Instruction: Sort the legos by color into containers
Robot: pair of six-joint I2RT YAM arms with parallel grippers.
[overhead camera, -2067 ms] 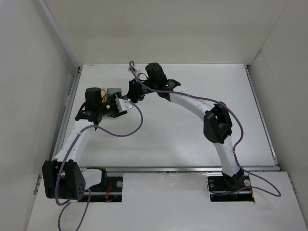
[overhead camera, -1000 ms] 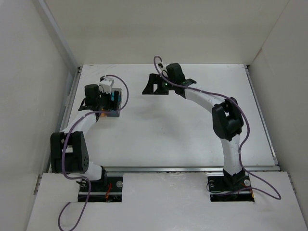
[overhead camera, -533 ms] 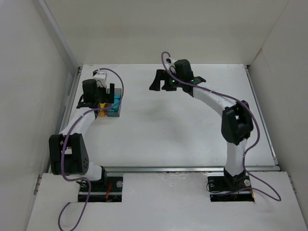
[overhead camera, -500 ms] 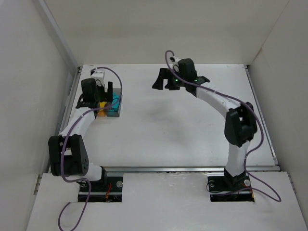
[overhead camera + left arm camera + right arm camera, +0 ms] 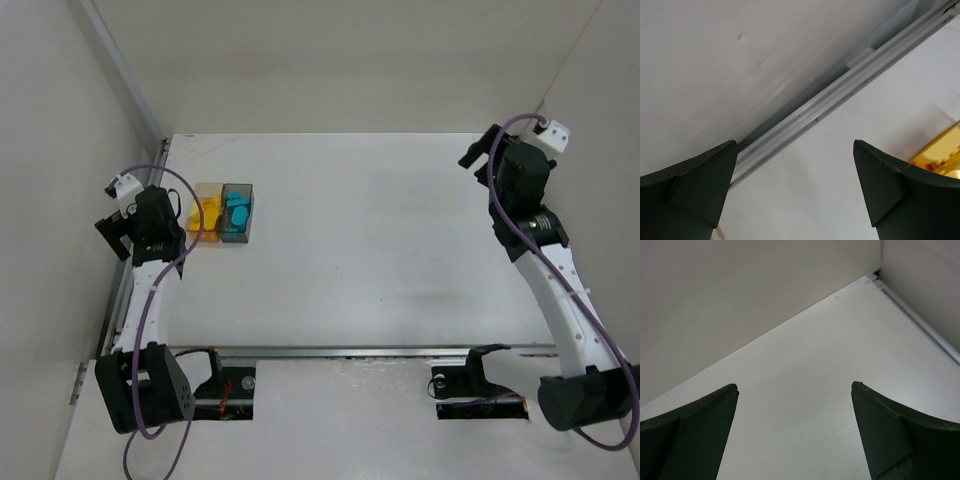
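Observation:
Two adjoining containers stand at the table's left. The amber one (image 5: 209,190) holds yellow-orange legos (image 5: 210,212), and the smoky grey one (image 5: 238,233) holds teal-blue legos (image 5: 236,209). My left gripper (image 5: 115,232) hangs open and empty to the left of them, near the side wall. In the left wrist view the open left gripper (image 5: 794,145) frames bare table, and a corner of the amber container (image 5: 940,156) shows at the right edge. My right gripper (image 5: 478,160) is raised at the far right, open and empty. In its own view the right gripper (image 5: 794,386) faces the back corner.
A metal rail (image 5: 840,95) runs along the table's left edge under the side wall (image 5: 70,200). The back wall and the right wall (image 5: 600,180) close in the table. The right arm's elbow (image 5: 560,290) reaches over the table's right side.
Both arms have swung outward from the containers. The left gripper opened above the boxes and drew back to the left wall. The right gripper moved from back centre to the far right.

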